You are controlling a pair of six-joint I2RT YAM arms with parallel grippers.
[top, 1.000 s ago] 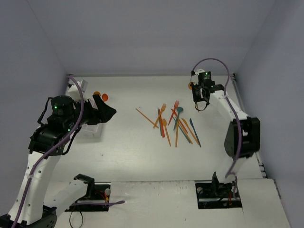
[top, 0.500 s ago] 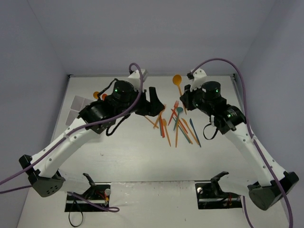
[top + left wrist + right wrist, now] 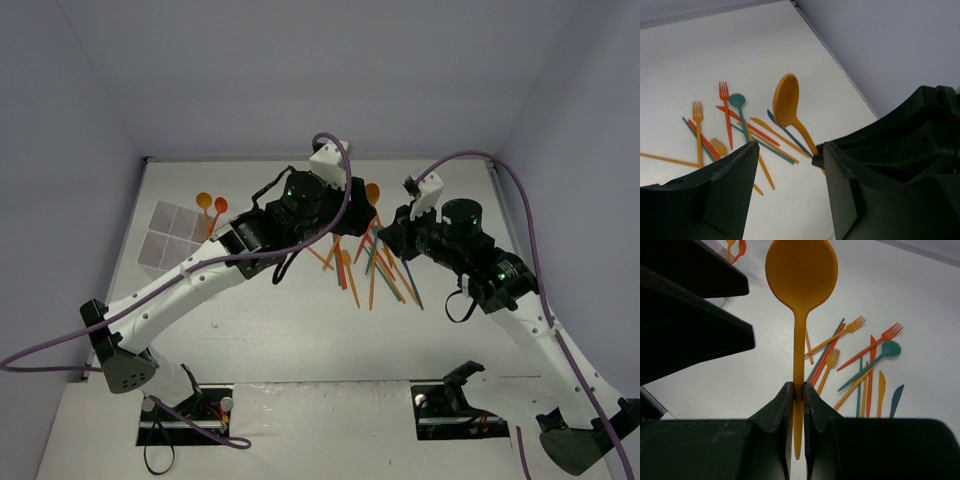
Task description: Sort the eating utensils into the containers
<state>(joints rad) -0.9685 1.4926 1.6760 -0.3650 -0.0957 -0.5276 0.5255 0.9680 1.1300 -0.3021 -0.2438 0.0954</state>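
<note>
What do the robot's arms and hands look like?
The left arm and right arm have white links, black joints, a purple cable and a green light. The left hand and right hand are dark, with two blunt fingers each.

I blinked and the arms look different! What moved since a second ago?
The left end effector swung from the compartment box to beside the orange spoon near the utensil pile, jaws narrowing but open. The right end effector lifted that spoon higher, still shut on it. The pile, box and two spoons beside it stayed put.
</note>
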